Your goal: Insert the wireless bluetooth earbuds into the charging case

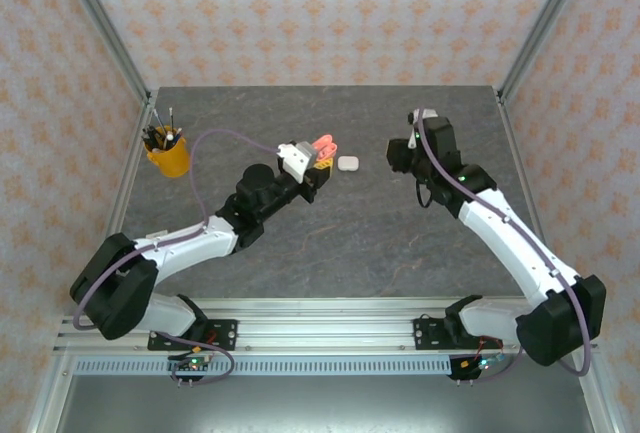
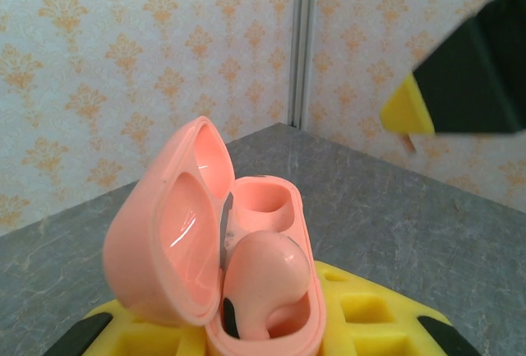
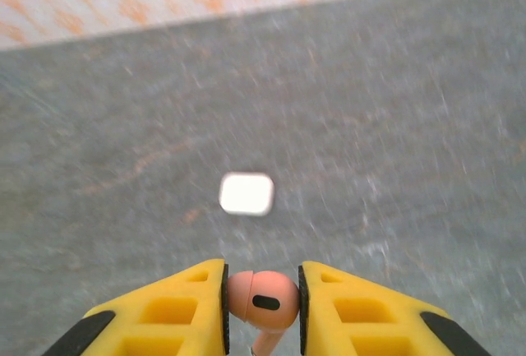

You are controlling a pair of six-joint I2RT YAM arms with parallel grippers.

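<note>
One coral-pink earbud is seated in the near well of the coral-pink case, rounded head up. The far well is seen bare. The case is gripped at its base by the left end effector, jaws closed narrow on it, over the far middle of the bench, with the lid swung open to the left.

A second coral-pink earbud is pinched by its head between the fingers of the right end effector, jaws narrow, well apart from the case on the right. The pink pair is thus judged approx. half done: 1 bud in, 1 carried, w/ the far well left to fill & the lid to be shut.

A white case lies on the bench between the two end effectors. It looks closed, though the right wrist view is blurred there, so its contents can't be told.

The carried bud's long axis is set along the fingers, head toward the tips, stem back toward the wrist & partly cut by the frame edge. A dark oval on the head is turned to the wrist camera. The case's wells are lined near-to-far w/ openings up, so the stem would need to be brought down into the far well.
</note>
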